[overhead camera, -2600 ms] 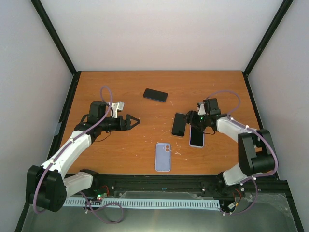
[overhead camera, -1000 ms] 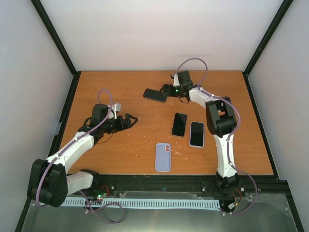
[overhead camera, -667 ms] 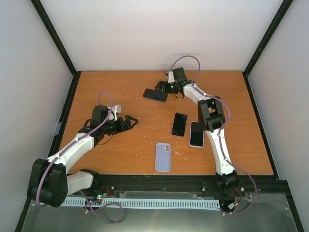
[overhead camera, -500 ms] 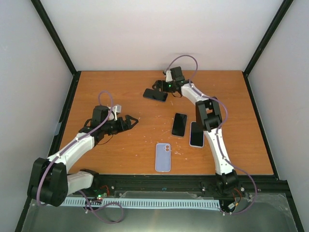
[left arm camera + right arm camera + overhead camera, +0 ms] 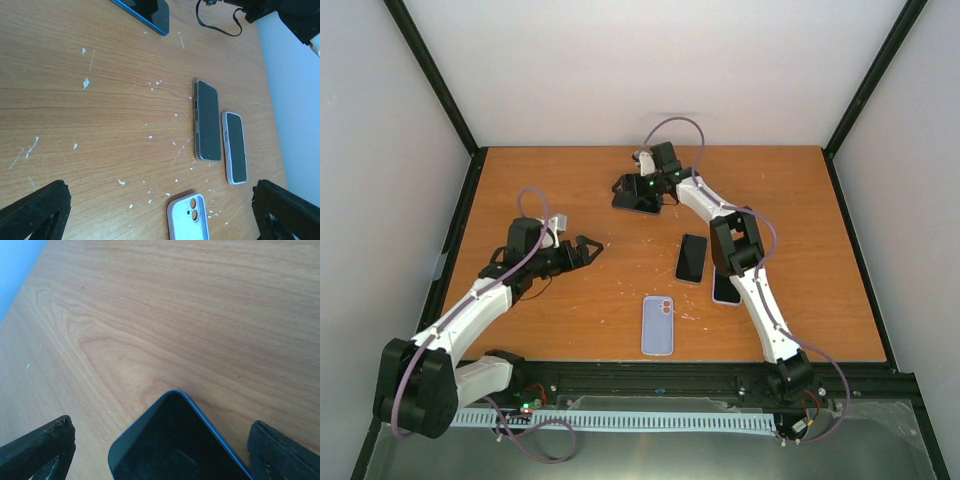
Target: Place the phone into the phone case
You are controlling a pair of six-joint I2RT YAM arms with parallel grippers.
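The empty lilac phone case [image 5: 658, 325] lies camera holes up at the table's front middle; it also shows in the left wrist view [image 5: 189, 219]. A blue-rimmed phone [image 5: 642, 205] lies screen up at the back. My right gripper [image 5: 624, 188] is open and low over this phone's left end; in the right wrist view the phone's corner [image 5: 180, 440] lies between the spread fingers [image 5: 40, 447]. My left gripper [image 5: 590, 246] is open and empty, left of the middle, pointing right.
A black phone in a clear shell [image 5: 692, 258] and a phone in a pale case [image 5: 723, 292], partly under my right arm, lie side by side right of centre. Both show in the left wrist view [image 5: 206, 120] [image 5: 235, 147]. White specks dot the wood.
My right gripper has moved from the two phones at right of centre up to the back and then left, so its open jaws now straddle the blue-rimmed phone. The left arm barely moved.
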